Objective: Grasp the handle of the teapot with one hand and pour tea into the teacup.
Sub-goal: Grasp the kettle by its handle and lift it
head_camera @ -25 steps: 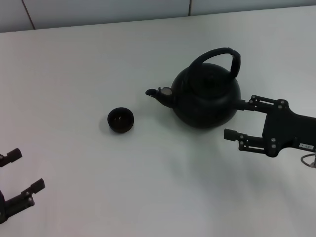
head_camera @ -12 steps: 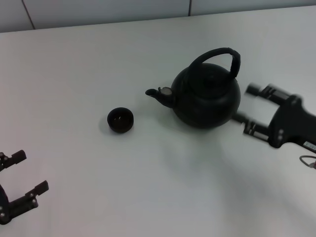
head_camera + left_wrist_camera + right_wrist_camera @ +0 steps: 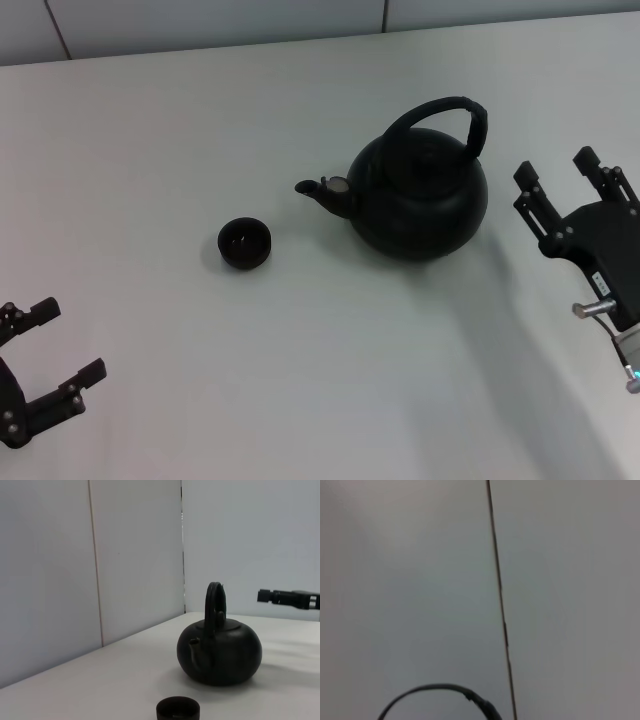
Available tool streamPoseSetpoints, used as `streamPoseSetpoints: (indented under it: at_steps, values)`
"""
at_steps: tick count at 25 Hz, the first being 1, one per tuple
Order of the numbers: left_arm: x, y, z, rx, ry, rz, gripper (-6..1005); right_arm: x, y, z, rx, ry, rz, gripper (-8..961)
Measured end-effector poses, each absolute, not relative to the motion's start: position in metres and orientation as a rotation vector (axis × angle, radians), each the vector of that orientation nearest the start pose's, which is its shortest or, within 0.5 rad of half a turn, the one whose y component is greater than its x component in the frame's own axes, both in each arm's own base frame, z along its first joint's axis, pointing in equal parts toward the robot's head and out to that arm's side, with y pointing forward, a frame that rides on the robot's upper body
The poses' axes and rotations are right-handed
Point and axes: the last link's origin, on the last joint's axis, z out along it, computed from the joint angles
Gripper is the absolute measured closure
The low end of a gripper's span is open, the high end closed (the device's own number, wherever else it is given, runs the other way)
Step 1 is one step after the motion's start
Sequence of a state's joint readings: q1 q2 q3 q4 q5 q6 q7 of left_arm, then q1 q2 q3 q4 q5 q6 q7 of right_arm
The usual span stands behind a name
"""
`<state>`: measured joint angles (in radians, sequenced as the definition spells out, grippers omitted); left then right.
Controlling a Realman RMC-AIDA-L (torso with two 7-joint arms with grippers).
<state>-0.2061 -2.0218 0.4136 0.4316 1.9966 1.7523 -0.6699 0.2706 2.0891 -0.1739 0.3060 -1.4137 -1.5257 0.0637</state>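
The matte-black teapot (image 3: 418, 197) stands upright on the white table, spout pointing left, with its arched handle (image 3: 443, 112) over the lid. It also shows in the left wrist view (image 3: 220, 648). The tiny dark teacup (image 3: 244, 243) sits to the left of the spout, apart from it; its rim shows in the left wrist view (image 3: 178, 709). My right gripper (image 3: 556, 172) is open and empty, raised to the right of the teapot, fingers pointing away and up. My left gripper (image 3: 60, 345) is open and empty at the table's near left.
The white table (image 3: 300, 360) runs back to a pale panelled wall (image 3: 200, 20). The right wrist view shows only wall and the top of the handle's arc (image 3: 440, 690). A cable and fitting hang by the right wrist (image 3: 605, 310).
My right gripper has pulled back from beside the teapot's body and turned so its fingers now point up and away. The left gripper shifted slightly. Teapot and cup have not moved.
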Motion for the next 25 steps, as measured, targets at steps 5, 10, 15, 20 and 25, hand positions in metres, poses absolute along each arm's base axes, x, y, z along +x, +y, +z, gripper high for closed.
streamPoseSetpoints:
  at_steps: [5,10,15,20,25]
  values:
    - [-0.354,0.204,0.016,-2.453,-0.302,-0.766,187,0.323,0.232,-0.053,-1.64,0.559,0.815,276]
    - [-0.353,0.205,0.016,-2.44,-0.306,-0.776,187,0.322,0.241,-0.051,-1.655,0.537,0.811,279]
    - [-0.351,0.204,0.013,-2.419,-0.311,-0.79,187,0.318,0.266,-0.052,-1.723,0.502,0.771,282]
    - [-0.35,0.205,0.012,-2.408,-0.313,-0.797,187,0.317,0.279,-0.052,-1.753,0.492,0.755,285]
    - [-0.35,0.205,0.011,-2.399,-0.315,-0.8,187,0.318,0.289,-0.05,-1.779,0.504,0.747,288]
